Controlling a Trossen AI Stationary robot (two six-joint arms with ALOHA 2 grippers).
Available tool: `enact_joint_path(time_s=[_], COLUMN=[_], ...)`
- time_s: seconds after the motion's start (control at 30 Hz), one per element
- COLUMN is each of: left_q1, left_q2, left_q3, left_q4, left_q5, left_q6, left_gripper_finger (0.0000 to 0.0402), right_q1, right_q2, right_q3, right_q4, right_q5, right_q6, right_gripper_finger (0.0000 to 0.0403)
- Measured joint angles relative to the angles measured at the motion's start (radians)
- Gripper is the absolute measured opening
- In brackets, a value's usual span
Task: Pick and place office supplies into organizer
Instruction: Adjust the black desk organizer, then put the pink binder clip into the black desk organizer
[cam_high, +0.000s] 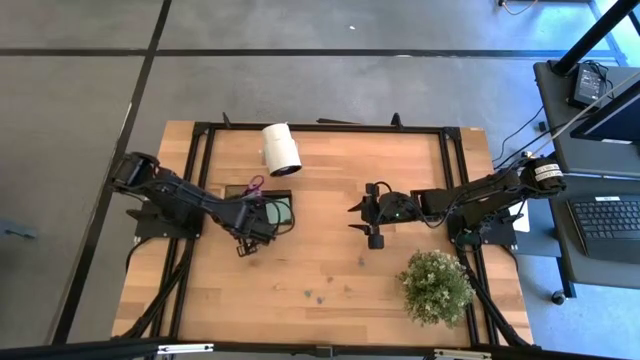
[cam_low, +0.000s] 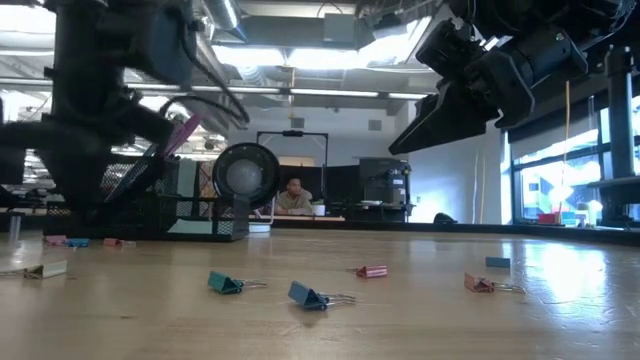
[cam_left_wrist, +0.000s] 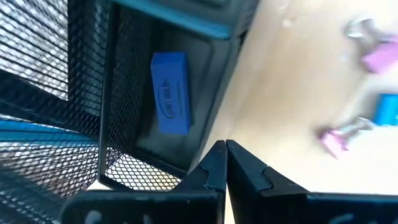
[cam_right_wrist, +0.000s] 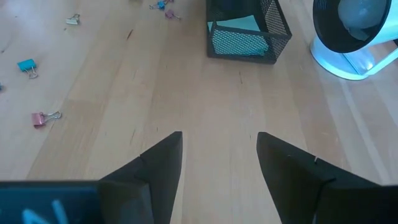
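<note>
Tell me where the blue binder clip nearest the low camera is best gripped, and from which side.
Grip the blue binder clip by its wedge-shaped coloured body, not the thin wire handles sticking out sideways. It lies low on the table, so a straight descent from above, fingers closing across the body, looks safest. The open right tool could do it.

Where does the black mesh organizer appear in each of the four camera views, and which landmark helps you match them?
High view: organizer left of centre, beside the left pincer.
Low view: far left, behind the dark arm.
Left wrist view: fills the left side, a blue eraser inside.
Right wrist view: top centre.
Shared landmark: the white lamp, next to the organizer in the high, low and right wrist views.
</note>
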Motion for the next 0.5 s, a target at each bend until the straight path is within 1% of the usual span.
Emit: enact_joint_path(time_s=[0.17,0.27,0.33,0.5], left_q1=[-0.015,-0.027,-0.035,-0.064], left_q2=[-0.066,-0.117,-0.151,-0.211], left_q3=[0.043,0.069,0.085,0.094], left_q4=[-0.011,-0.012,-0.011,0.005], left_q5=[-0.058,-0.070,-0.066,-0.012], left_q6=[0.015,0.046,0.077,0.172], left_gripper_finger=[0.0002,0.0001,0.0003,0.0012], right_q1=[0.000,0.000,0.000,0.000], right_q2=[0.000,0.000,0.000,0.000], right_q3=[0.000,0.000,0.000,0.000], right_q4=[0.000,0.000,0.000,0.000], right_q5=[0.000,0.000,0.000,0.000], right_q6=[0.000,0.000,0.000,0.001], right_gripper_finger=[0.0210,0.0210,0.0210,0.0210])
